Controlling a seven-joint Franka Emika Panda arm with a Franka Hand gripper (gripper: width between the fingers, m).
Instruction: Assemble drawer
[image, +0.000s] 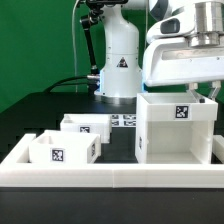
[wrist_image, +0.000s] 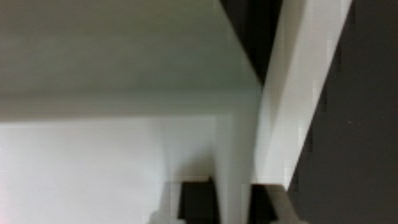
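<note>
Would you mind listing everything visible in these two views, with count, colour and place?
large box: 1, white, tagged, on the exterior view's right, beneath the gripper
small boxes: 2, white, tagged, open-topped, close together on the exterior view's left
marker board: 1, white with black tags, flat behind the boxes
low wall: 1, white, along the table's front and sides
table: 1, black
backdrop: 1, green, rear
robot arm: 1, white, rear centre
gripper: 1, white, shut, above the large box
</note>
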